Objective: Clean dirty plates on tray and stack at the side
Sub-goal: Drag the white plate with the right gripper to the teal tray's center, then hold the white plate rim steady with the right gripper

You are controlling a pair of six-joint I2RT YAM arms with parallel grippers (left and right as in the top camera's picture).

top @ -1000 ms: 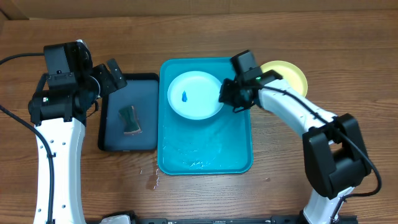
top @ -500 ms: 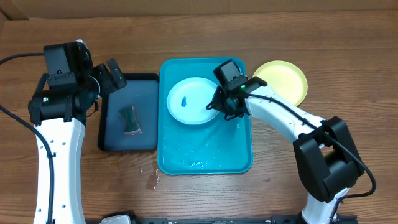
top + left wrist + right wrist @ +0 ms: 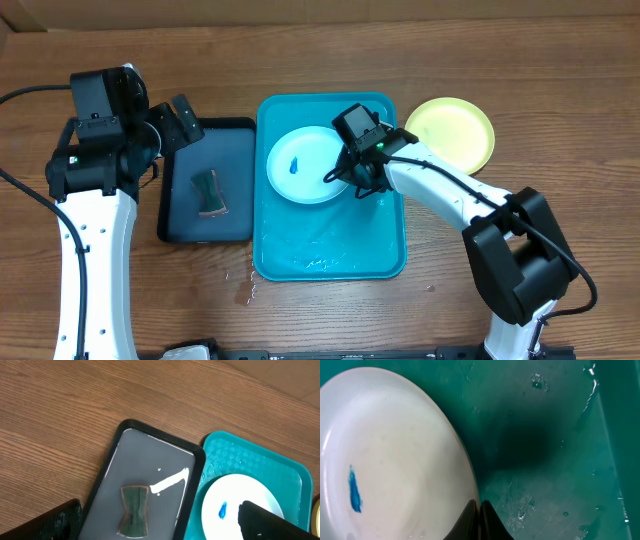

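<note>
Gripping the pale plate [image 3: 305, 165] at its rim inside the turquoise tray [image 3: 330, 250]

The right gripper [image 3: 345, 172] reached into the tray from the right side. In the right wrist view its two dark fingertips were pressed together on the right edge of the pale plate, so the jaws were clenched on that rim. A dark shadow lay on the tray floor just beside this edge.

The plate was round, with a white-looking centre and a very light bluish rim. One small blue smudge [image 3: 296, 165] sat a little left of its middle, narrow and upright like a short stroke. The plate was in the far half of the tray. The near half of the tray floor was wet, with shiny drops and streaks.

A yellow-green plate [image 3: 452, 132] lay on the wooden table [image 3: 320, 50] just beside the far right corner of the tray, outside it. Whether more than one plate lay there could not be told.

The left gripper [image 3: 178, 122] hung over the far left corner of the black tray [image 3: 235, 215], with its jaws released wide and holding nothing. A dark green sponge [image 3: 209, 192] lay in this black tray, which stood just left of the turquoise one.
</note>
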